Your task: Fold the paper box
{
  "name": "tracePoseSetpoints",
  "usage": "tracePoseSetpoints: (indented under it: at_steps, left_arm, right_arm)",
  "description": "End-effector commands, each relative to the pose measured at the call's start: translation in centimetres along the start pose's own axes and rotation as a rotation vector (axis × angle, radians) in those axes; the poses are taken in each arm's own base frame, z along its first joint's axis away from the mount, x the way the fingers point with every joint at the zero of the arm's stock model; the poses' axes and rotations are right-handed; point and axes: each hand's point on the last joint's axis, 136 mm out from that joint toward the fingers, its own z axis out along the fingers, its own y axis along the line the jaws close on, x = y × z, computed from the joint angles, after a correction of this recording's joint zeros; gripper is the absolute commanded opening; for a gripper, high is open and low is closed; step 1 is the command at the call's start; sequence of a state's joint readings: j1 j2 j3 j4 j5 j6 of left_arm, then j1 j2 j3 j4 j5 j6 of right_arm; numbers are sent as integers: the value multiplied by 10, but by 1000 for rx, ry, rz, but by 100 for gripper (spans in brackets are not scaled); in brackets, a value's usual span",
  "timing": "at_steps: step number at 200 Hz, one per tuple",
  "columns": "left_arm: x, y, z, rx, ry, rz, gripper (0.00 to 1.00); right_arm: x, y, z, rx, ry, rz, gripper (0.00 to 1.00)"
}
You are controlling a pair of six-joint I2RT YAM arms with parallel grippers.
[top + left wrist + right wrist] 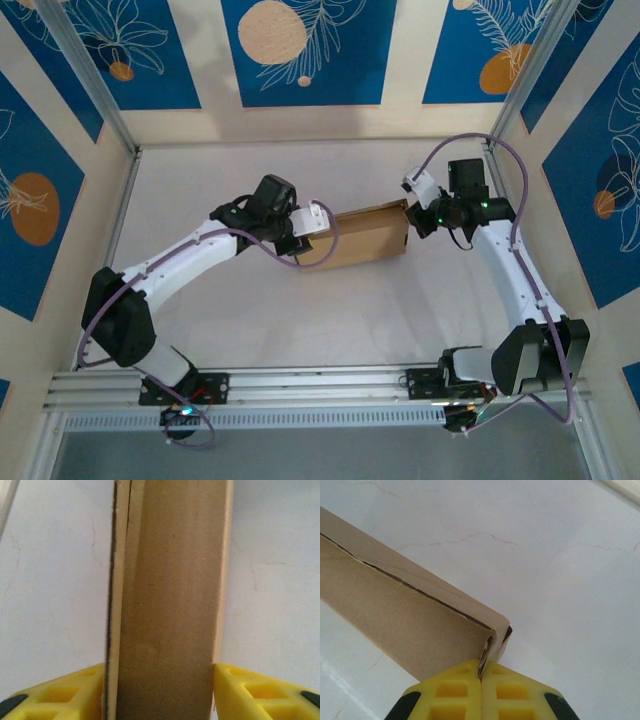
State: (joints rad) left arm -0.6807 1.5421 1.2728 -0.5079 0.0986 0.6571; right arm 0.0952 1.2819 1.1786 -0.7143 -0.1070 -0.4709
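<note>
Above the middle of the counter (300, 330), the paper box (362, 240) is held up between my two arms as a shallow brown slab. My left gripper (160, 680) straddles one end at a middling spread, fingers (75, 690) pressed against both sides. My right gripper (481, 672) is pinched tight on the thin cardboard edge at the opposite corner.

The paper box (362, 238), plain brown kraft cardboard folded into a shallow rectangle, is held up slightly askew above mid-table (300, 320), one long seam gaping thinly.
</note>
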Motion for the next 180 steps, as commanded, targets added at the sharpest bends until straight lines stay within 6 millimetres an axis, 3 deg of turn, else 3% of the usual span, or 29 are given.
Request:
tracePoseSetpoints:
  at_steps: [1,53,127,180]
  left_arm:
    - [4,16,4,-73,29,14,54]
    - [6,20,6,-82,39,1,54]
    - [11,26,7,-110,56,3,55]
    - [12,29,8,-114,57,-9,55]
  right_arm:
    - [4,26,-5,-102,47,117,0]
    - [18,37,0,-163,171,268,0]
    - [0,34,-5,-212,243,404,0]
    - [23,37,9,-202,290,441,0]
